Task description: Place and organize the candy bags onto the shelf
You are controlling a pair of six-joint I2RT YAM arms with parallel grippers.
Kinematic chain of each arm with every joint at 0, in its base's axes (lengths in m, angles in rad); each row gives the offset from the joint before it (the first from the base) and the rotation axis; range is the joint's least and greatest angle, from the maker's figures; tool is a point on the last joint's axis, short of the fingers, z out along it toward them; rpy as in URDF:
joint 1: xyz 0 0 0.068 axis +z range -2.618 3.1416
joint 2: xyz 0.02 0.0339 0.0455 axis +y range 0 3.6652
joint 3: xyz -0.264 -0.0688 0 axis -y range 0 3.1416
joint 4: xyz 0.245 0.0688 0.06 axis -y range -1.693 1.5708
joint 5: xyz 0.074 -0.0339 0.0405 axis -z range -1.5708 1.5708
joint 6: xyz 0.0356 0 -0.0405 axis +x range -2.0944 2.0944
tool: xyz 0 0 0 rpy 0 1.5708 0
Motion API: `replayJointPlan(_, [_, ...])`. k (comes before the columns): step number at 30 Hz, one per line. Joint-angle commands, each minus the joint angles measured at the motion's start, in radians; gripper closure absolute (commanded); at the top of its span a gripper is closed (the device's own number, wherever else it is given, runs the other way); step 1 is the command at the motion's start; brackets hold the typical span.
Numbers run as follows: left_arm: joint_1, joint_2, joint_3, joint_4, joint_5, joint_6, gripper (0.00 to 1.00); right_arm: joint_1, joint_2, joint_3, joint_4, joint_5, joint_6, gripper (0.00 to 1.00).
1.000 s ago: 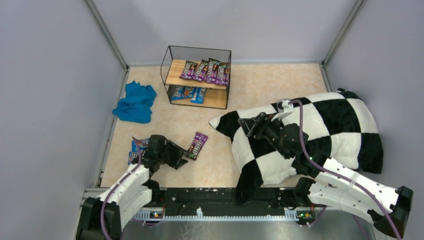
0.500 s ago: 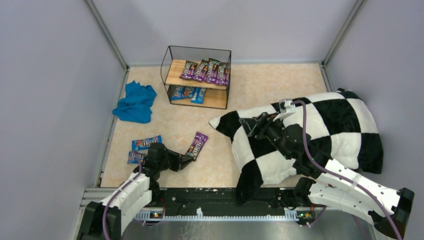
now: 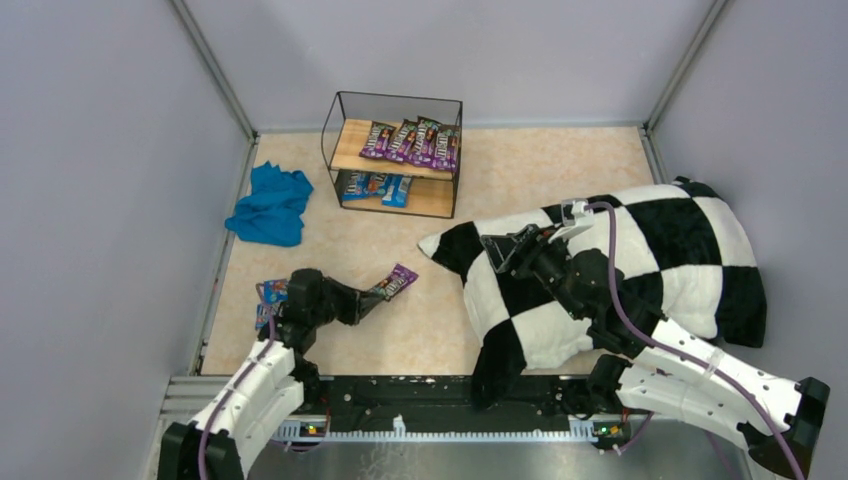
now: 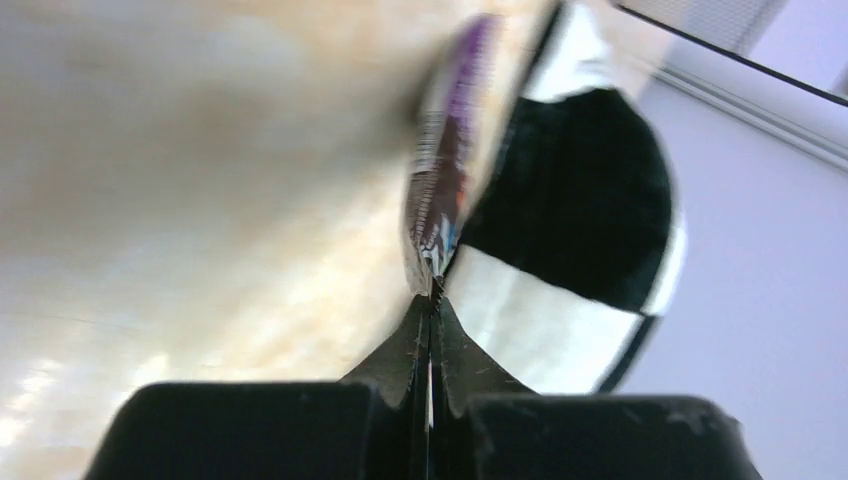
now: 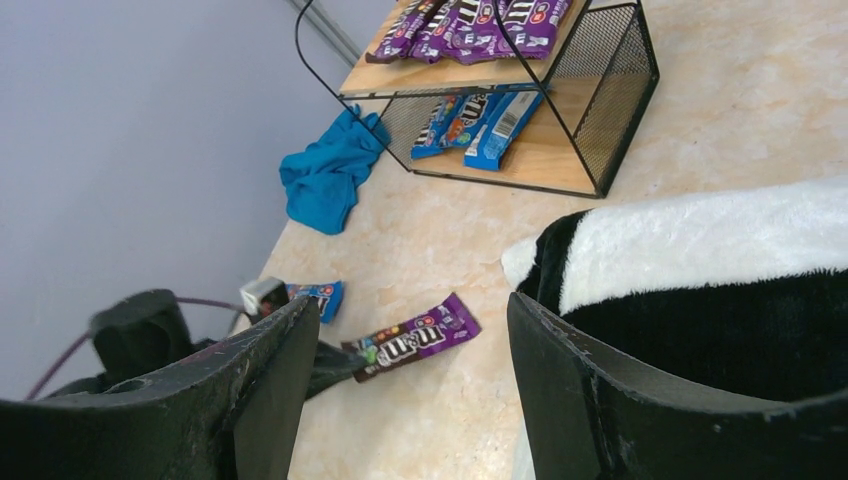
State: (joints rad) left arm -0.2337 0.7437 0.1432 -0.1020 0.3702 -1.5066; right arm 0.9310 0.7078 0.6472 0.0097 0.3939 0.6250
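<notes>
The pale stone-patterned table (image 3: 560,170) carries a big black-and-white checked pillow (image 3: 660,250) on its right side, and the right arm lies across it. At the far middle stands the shelf (image 3: 436,198). A row of purple and brown bags (image 3: 412,140) fills most of its upper board, and a few blue bags (image 3: 375,185) sit at the left of the lower board. A teal cloth (image 3: 270,205) is bunched at the left, close beside the shelf. The right gripper (image 3: 508,243) hovers over the pillow's near-left corner with its fingers spread wide and nothing between them. The left gripper (image 3: 372,297) is low over the near-left of the table, clamped on the near end of a purple bag (image 3: 397,282). In the left wrist view its tips (image 4: 431,310) meet on the crimped edge of that bag. From the pinch, the bag's long axis runs away and to the right, toward the pillow's corner. I cannot tell whether its far end is clear of the table. A loose blue bag (image 3: 272,292) lies just behind the left arm by the table's left edge. The shelf is well beyond the purple bag, ahead and slightly right of the left gripper, and this arm is the nearer one to both. The carry probably calls for lifting, reaching forward, and turning the bag to line up with the upper row, where the free space looks to be at the left end.
</notes>
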Motion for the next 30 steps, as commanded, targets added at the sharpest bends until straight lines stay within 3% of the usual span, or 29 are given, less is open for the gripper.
replayJointPlan(1, [0.008, -0.099, 0.189, -0.213, -0.008, 0.082, 1.00, -0.006, -0.013, -0.013, 0.025, 0.016, -0.001, 0.31])
replayJointPlan(7, [0.036, -0.072, 0.472, -0.325, -0.073, 0.207, 1.00, -0.007, 0.005, -0.007, 0.036, -0.001, 0.002, 0.31])
replayJointPlan(12, [0.133, 0.158, 0.835, -0.340, -0.042, 0.356, 1.00, -0.006, -0.011, 0.006, 0.016, 0.006, -0.004, 0.31])
replayJointPlan(18, [0.195, 0.415, 1.145, -0.187, -0.006, 0.386, 1.00, -0.006, -0.052, 0.006, 0.000, 0.038, -0.016, 0.31])
replayJointPlan(23, [0.204, 0.546, 1.213, 0.061, -0.026, 0.409, 1.00, -0.006, -0.059, 0.021, -0.007, 0.068, -0.046, 0.30])
replayJointPlan(30, [0.214, 0.745, 1.323, 0.218, -0.043, 0.390, 1.00, -0.006, -0.042, 0.039, 0.002, 0.099, -0.094, 0.28])
